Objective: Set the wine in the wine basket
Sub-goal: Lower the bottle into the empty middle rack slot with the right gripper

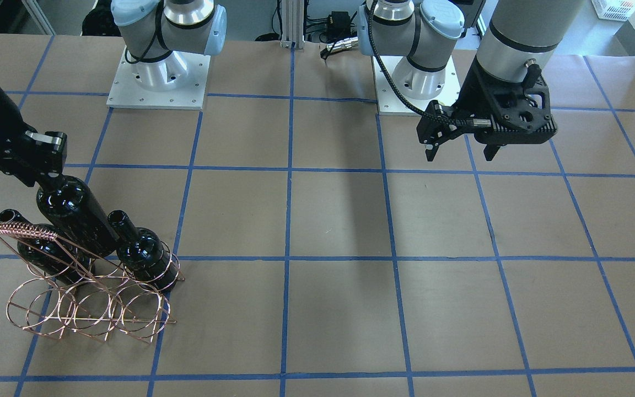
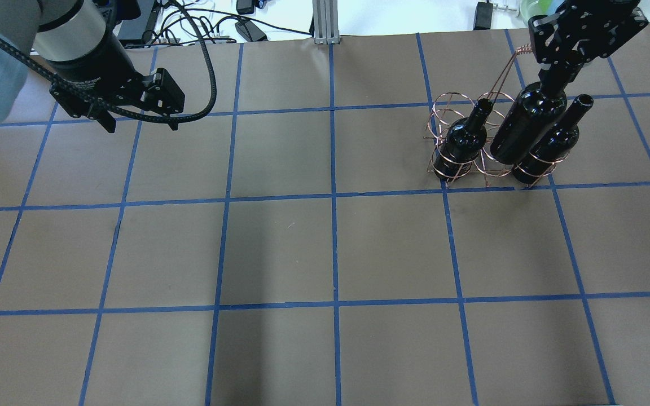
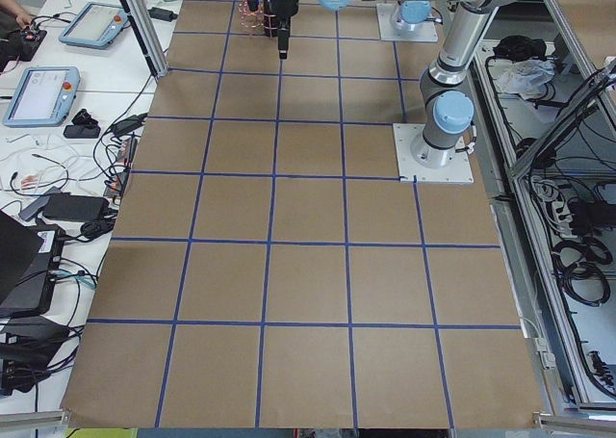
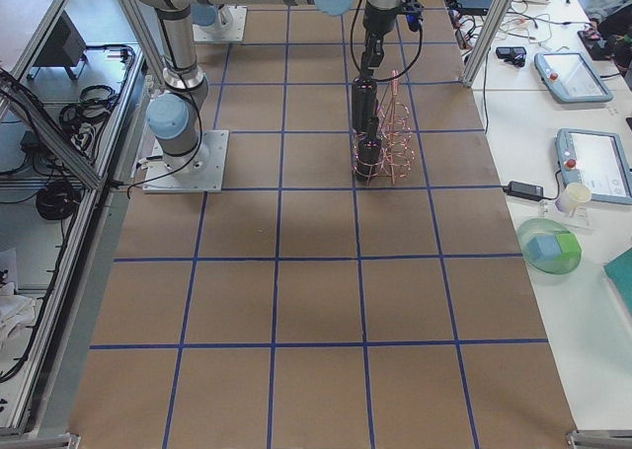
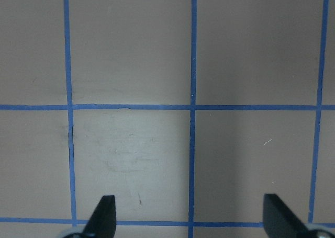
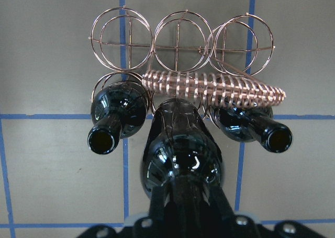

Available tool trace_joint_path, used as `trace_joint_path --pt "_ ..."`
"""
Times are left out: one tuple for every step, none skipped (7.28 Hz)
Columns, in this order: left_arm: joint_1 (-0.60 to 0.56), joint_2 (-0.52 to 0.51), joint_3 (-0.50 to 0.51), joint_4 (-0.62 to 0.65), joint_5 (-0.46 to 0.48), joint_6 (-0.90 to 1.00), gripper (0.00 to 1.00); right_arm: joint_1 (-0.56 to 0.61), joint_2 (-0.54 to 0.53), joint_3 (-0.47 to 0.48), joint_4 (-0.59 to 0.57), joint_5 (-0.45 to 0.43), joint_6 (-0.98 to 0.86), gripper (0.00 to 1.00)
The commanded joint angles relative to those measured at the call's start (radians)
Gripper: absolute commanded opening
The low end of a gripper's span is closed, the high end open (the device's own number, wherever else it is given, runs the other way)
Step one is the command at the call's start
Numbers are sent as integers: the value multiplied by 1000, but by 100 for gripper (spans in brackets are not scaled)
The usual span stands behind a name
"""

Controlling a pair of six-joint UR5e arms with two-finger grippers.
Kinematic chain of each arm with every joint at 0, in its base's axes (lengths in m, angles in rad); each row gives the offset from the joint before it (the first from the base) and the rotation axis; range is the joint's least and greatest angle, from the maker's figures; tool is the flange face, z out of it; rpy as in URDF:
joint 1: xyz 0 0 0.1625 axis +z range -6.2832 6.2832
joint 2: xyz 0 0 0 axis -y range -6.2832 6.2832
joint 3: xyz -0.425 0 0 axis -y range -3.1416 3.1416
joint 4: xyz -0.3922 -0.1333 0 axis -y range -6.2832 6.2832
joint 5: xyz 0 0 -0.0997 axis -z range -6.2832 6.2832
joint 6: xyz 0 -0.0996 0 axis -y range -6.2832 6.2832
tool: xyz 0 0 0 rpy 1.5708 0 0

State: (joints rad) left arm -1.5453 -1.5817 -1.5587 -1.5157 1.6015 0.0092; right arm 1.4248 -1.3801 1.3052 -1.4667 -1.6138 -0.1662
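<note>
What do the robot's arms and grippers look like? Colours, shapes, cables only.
Both arms are silver-grey tubes with pale blue joint caps. The left gripper and right gripper are matte black, angular, with two slim fingers. A black braided cable runs down the left arm.

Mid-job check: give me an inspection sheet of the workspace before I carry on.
Surface: table covered in brown paper with a blue tape grid.
Job's things: wire basket holds one bottle and another bottle in its outer hoops; third bottle upright between them, seating unclear.
Clutter: nothing seen.
Grippers: right gripper shut on the third bottle's neck; left gripper open, empty, far from the basket.
Cables: black cable loops along the left arm.
Surroundings: side bench with control tablets.
</note>
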Motion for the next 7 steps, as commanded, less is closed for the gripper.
trace_joint_path --pt "13 2 0 -1 0 0 100 -1 32 2 -52 0 -6 0" --pt "11 3 0 -3 3 0 100 -1 33 2 -53 0 -7 0" --pt "11 3 0 -8 5 0 100 -1 38 3 -54 0 -7 0" --pt "10 3 0 -8 5 0 100 -1 42 6 -60 0 -7 0" --pt "10 3 0 -8 5 0 100 -1 42 20 -61 -1 -7 0" --pt "8 3 -1 -8 5 0 100 -1 44 37 -87 -1 -9 0" --pt "8 3 -1 -8 5 0 100 -1 55 61 -122 -1 -10 0"
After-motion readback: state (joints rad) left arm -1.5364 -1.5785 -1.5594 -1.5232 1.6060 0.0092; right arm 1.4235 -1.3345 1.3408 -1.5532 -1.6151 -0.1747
